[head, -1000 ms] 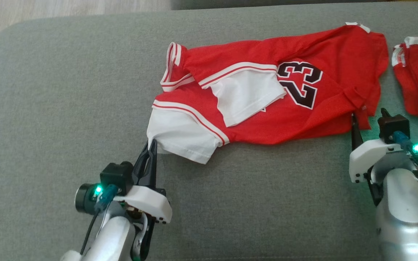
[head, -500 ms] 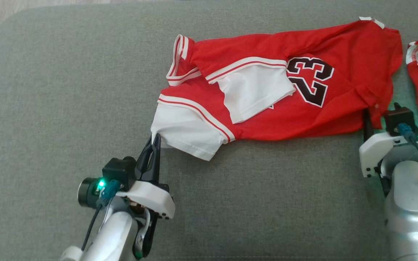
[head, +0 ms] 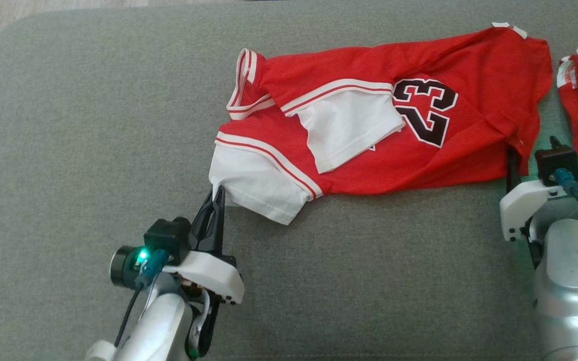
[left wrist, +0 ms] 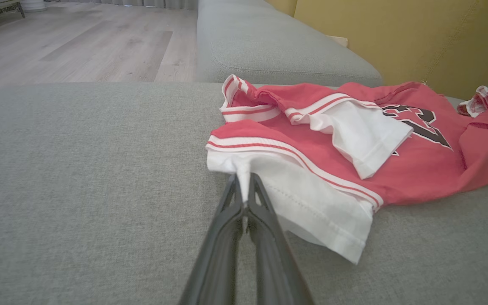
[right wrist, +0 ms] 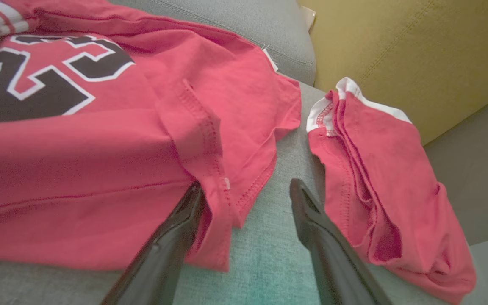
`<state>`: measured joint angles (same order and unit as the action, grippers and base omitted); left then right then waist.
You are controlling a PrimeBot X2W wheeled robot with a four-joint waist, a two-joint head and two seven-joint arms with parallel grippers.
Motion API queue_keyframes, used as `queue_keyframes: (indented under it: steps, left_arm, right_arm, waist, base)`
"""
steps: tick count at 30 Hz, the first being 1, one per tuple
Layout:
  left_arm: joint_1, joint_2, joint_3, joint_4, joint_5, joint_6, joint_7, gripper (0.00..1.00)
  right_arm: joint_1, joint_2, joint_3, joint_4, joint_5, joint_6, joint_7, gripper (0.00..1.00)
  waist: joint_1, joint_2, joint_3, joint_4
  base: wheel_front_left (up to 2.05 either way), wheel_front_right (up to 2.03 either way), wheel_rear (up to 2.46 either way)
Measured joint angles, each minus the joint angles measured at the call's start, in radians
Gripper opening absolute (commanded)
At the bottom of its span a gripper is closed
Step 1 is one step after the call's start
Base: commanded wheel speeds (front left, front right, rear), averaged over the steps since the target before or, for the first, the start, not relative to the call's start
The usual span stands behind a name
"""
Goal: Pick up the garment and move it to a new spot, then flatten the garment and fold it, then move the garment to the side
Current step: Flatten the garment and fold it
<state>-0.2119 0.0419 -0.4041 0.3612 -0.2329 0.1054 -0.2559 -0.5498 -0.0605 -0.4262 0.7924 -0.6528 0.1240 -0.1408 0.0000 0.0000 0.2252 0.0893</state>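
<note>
Compared with a second ago, the jersey, both claws and the cushion are all sitting a little further right and higher in the head view. I am treating that as my head moving. Relative to the cloth, only my right claw is shifting slightly.

The jersey (head: 369, 165) is lying rumpled across the right part of the grey sofa cushion (head: 93, 150). Its number (head: 427, 115) is facing up and one white sleeve is folded over the chest.

My left claw (left wrist: 242, 186) is pressed together and pinching the outer corner of the nearer white sleeve (head: 254, 190). The cloth is rising into a small peak at the fingertips. I am holding this point because it is an outermost end of the garment, so a pull here should draw the shoulder out flat.

My right claw (right wrist: 246, 186) is standing spread at the opposite end and gripping nothing. One finger is lying against the hem corner (right wrist: 223, 220). The other is hovering over the bare cushion, in the gap between the jersey and a second red garment (right wrist: 375, 169) lying just beside it. I judge this straddle to be deliberate: closing here should take only the jersey's edge.

I am reading this as preparation for flattening, with one end secured and the other not yet gripped. The main risk is the outer finger catching the neighbouring garment.
</note>
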Motion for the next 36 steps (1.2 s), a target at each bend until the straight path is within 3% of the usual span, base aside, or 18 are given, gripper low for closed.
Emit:
queue_keyframes:
  steps: [10,11,12,22,30,36]
  left_arm:
    - [0.000,0.000,-0.001,-0.001,0.000,0.000,0.000,0.00]
    - [0.000,0.000,-0.001,-0.001,0.000,0.000,0.000,0.00]
    - [0.000,0.000,-0.001,-0.002,0.000,0.000,0.000,0.00]
    - [0.001,0.000,0.035,-0.012,0.004,0.000,0.000,0.00]
    - [0.002,0.000,0.105,-0.038,0.032,-0.028,0.000,0.00]
    - [0.000,0.017,0.162,-0.066,0.038,-0.073,0.000,0.00]
  right_arm:
    - [-0.022,0.000,0.026,0.026,0.000,0.000,0.000,1.00]
    - [-0.025,0.000,0.026,0.031,0.000,0.000,0.001,0.28]
    - [-0.027,0.000,0.025,0.035,0.000,0.000,0.001,0.00]
    - [-0.042,0.001,0.029,0.136,0.044,0.000,-0.050,0.00]
    - [-0.130,-0.002,0.198,0.329,0.270,0.000,-0.088,0.00]
    - [-0.192,-0.004,0.402,0.458,0.536,0.000,-0.090,0.00]
  waist:
    - [0.0000,0.0000,0.002,0.008]
    - [0.0000,0.0000,0.002,0.008]
    - [0.0000,0.0000,0.001,0.009]
    - [0.0000,0.0000,-0.024,-0.009]
    - [0.0000,0.0000,-0.079,-0.047]
    - [0.0000,0.0000,-0.123,-0.081]
  base:
    - [0.00,0.00,0.00]
    - [0.00,0.00,0.00]
    - [0.00,0.00,0.00]
    - [0.00,0.00,0.00]
    - [0.00,0.00,0.00]
    - [0.00,0.00,0.00]
